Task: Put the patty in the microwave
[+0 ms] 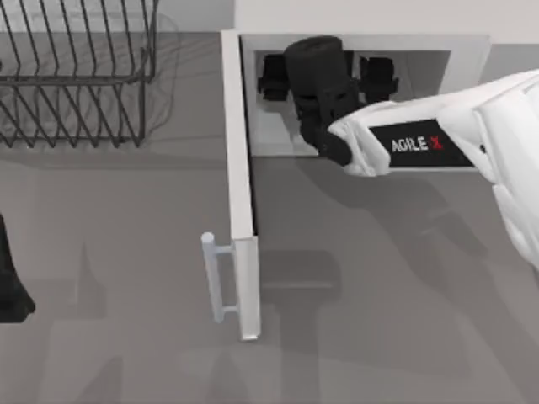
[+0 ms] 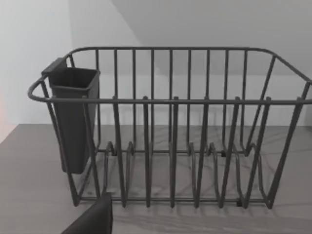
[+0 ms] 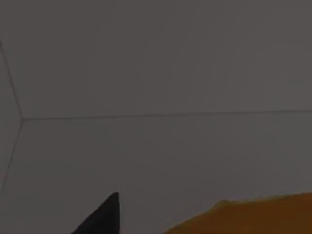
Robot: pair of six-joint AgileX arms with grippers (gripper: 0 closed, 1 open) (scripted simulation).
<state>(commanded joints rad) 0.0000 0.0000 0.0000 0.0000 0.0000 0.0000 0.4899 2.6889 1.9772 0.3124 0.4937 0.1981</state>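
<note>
Patty [image 3: 253,214] shows as an orange edge in the right wrist view, close under the camera, with the microwave's [image 1: 238,168] pale grey cavity walls beyond it. From above, the right end effector [image 1: 324,80] reaches inside the cavity past the swung-open door; whether its fingers hold the patty or have let go cannot be told. Judged by its look, the patty is light, thin and somewhat soft, best pinched across its rim rather than pressed flat. The left end effector [image 1: 10,286] sits parked at the bench's [image 1: 379,337] left edge, facing the black wire dish rack [image 2: 170,126].
</note>
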